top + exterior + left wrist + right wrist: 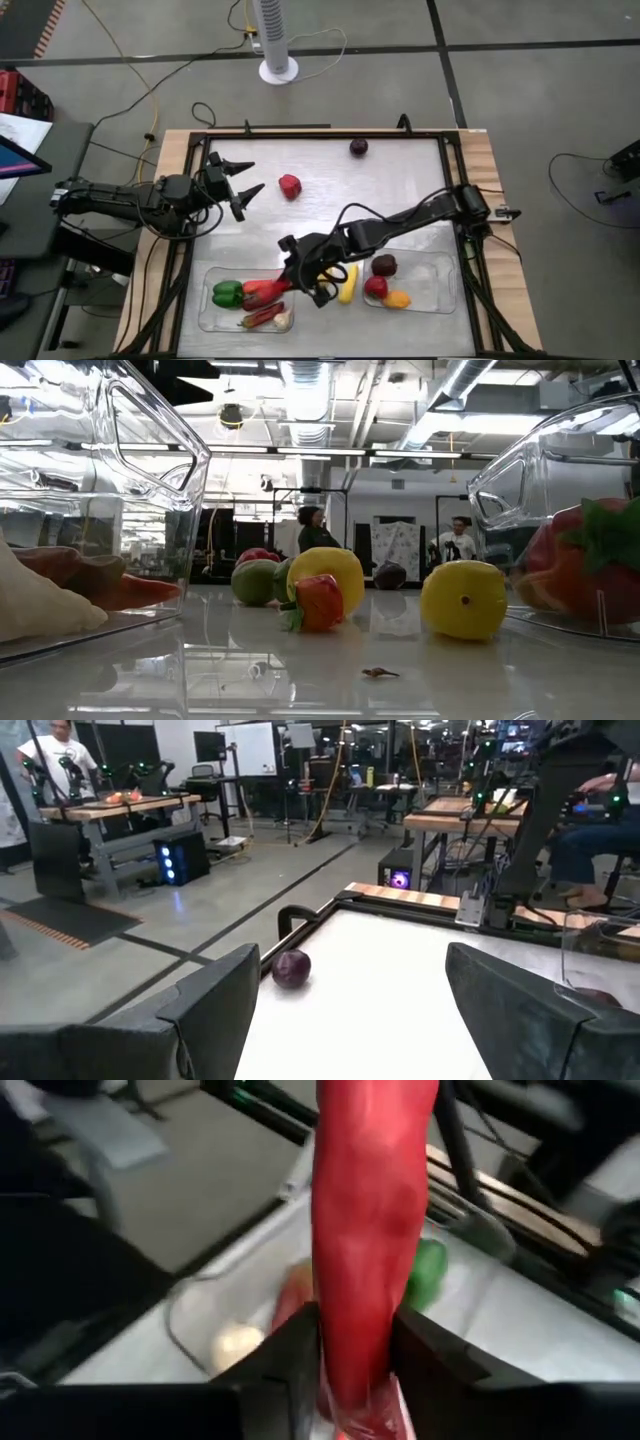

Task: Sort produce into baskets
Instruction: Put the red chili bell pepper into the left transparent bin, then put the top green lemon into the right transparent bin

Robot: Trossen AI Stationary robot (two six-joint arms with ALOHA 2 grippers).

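Note:
My right gripper [300,280] is shut on a long red chilli [266,290] over the left clear tray [210,320]. That tray holds a green pepper [227,293], another red chilli [261,318] and a garlic [284,320]. The right tray [445,290] holds a dark plum [383,265], a red piece [375,287] and an orange piece [399,298]. A yellow piece [347,283] lies between the trays. A red pepper [290,186] and a purple plum [358,147] rest on the table. My left gripper [245,178] is open and empty at the table's left. My right gripper pinches the red chilli between its two fingers [300,1355] at one end [355,1365]. The fingers come from the table's right, slanting down, and lie along the chilli. The chilli sticks out past the fingertips, above the green pepper [428,1270] and garlic [238,1345] in the left tray.
A dark frame [320,133] edges the white table top. My left wrist view shows the purple plum [291,968] near the far corner. Bare table lies between the red pepper and the trays. People stand in the room beyond the table.

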